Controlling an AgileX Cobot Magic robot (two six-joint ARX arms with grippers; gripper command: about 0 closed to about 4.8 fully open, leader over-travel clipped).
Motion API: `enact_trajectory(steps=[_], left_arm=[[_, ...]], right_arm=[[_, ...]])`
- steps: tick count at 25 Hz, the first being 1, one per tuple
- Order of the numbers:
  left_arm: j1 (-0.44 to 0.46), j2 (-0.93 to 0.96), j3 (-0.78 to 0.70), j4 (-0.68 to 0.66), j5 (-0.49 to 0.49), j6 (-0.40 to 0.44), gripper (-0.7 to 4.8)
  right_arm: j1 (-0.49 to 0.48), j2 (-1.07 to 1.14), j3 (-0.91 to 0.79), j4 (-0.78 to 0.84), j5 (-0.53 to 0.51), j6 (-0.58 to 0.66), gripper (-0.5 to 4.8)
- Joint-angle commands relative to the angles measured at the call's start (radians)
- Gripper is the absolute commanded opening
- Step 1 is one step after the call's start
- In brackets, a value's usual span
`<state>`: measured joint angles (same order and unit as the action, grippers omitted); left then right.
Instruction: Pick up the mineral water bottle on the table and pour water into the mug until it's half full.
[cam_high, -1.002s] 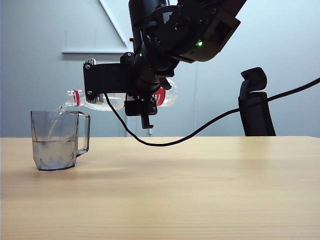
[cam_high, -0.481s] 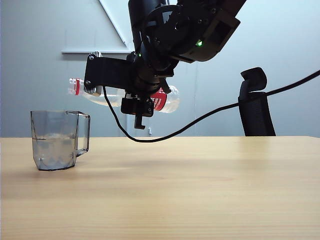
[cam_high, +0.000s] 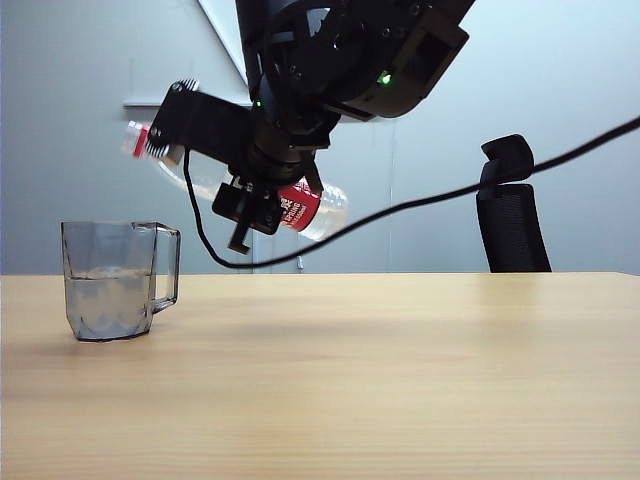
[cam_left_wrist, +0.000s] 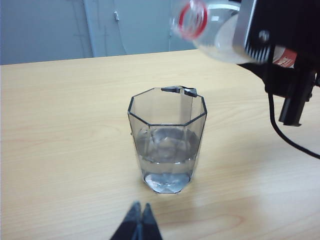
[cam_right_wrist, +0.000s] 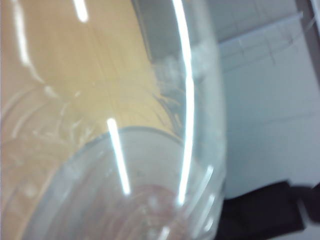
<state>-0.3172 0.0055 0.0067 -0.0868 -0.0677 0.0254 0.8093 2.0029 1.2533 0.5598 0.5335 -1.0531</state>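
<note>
The wide, pale tan wood-grain worktop (cam_high: 400, 380) fills the lower part of the room's view, with a black office chair (cam_high: 512, 210) behind its far edge on the right.

Above the worktop's left half hangs the bulky black right arm (cam_high: 340, 60), a black cable (cam_high: 430, 205) looping down from it. Its right pincer (cam_high: 262, 190) is clamped across the middle of the tall clear plastic mineral water bottle (cam_high: 300, 205) with the white-and-red label. The bottle is held in the air, well clear of the worktop. Its long axis runs on a slant: the red-ringed neck points up and to the left, the base down and to the right, so the mouth sits higher than the base.

Below and left of the neck, the smoky grey faceted see-through mug (cam_high: 110, 280) stands upright on the worktop, its angular handle to the right, with clear water (cam_left_wrist: 167, 155) roughly half way up.

The left pincer (cam_left_wrist: 139, 222) is low, off to the left of the mug, fingertips pressed together and holding nothing.
</note>
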Motion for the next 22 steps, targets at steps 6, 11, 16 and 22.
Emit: enact_trajectory(steps=[6, 11, 16, 22], left_arm=[[-0.001, 0.0, 0.002, 0.013, 0.001, -0.003, -0.02], [-0.001, 0.0, 0.002, 0.013, 0.001, -0.003, -0.02], [-0.001, 0.0, 0.002, 0.013, 0.001, -0.003, -0.02], [-0.001, 0.0, 0.002, 0.014, 0.001, -0.003, -0.02]], right_arm=[[0.018, -0.109, 0.009, -0.037, 0.05, 0.672, 2.6], [0.003, -0.148, 0.008, -0.121, -0.02, 0.997, 2.6], [-0.02, -0.157, -0.011, -0.187, -0.178, 1.223, 2.6], [-0.026, -0.177, -0.13, -0.094, -0.196, 1.296, 2.61]])
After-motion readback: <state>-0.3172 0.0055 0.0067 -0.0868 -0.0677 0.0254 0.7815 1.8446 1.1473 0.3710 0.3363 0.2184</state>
